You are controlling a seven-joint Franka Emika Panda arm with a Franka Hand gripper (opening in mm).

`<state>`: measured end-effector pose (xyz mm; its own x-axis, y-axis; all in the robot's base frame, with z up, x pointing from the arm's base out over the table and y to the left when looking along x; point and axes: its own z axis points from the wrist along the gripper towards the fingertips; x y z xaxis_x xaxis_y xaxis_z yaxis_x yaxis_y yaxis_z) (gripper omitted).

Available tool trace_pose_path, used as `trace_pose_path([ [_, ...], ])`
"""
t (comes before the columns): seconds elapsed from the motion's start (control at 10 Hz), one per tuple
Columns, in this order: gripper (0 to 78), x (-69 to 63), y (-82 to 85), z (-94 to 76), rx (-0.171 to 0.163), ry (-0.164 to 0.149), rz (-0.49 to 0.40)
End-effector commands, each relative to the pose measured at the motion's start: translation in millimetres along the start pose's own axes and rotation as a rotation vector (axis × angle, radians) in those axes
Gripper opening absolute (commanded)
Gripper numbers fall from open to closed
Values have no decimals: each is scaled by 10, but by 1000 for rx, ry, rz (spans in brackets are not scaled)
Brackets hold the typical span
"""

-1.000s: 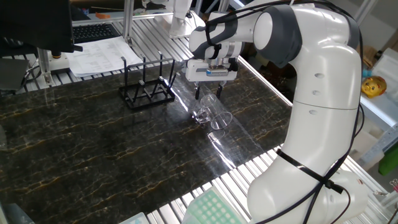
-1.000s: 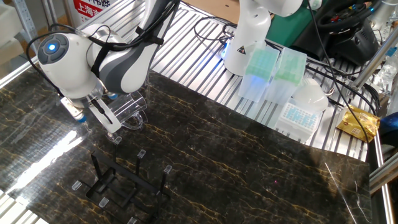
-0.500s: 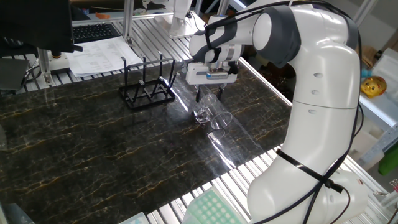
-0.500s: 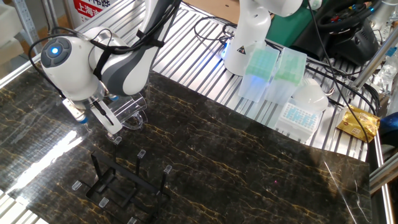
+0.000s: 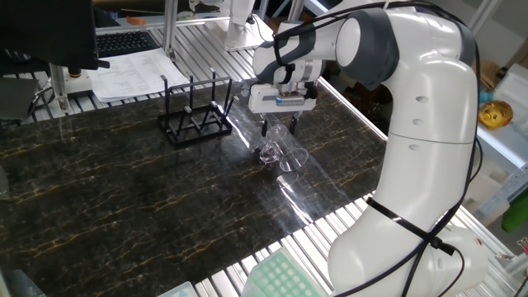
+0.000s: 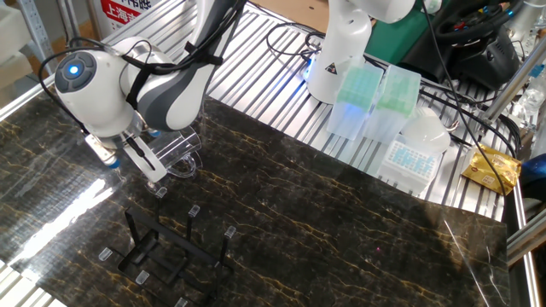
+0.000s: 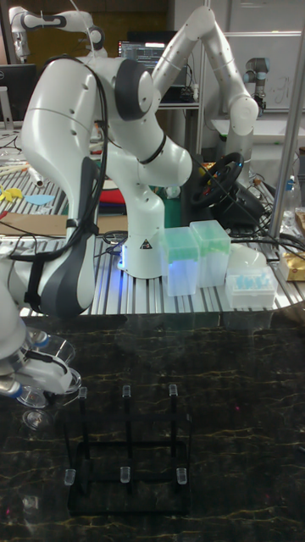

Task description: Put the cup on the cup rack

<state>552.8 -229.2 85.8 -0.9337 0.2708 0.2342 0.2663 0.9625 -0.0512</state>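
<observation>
The red sign (image 6: 122, 12) carries Chinese characters, "上海" legible.

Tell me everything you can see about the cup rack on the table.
The cup rack is a small black wire frame with a rectangular base and six thin upright pegs in two rows, each with a pale tip. It stands upright on the dark marble-patterned table. No cup hangs on it and nothing touches it; the cup and gripper are off to one side.

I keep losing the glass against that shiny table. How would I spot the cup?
Find the dark marbled table and the black wire rack on it. Beside the rack, under the white arm's gripper, lies the cup, on its side: the only clear glass thing there.
</observation>
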Motion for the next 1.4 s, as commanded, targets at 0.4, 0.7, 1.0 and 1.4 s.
trace_pose_path([
  [0.4,774,2,11,38,-1,-3,0],
  [0.7,774,9,13,56,0,-1,-4],
  [1.0,774,17,14,62,5,12,-9],
  [1.4,774,18,14,62,10,20,-32],
])
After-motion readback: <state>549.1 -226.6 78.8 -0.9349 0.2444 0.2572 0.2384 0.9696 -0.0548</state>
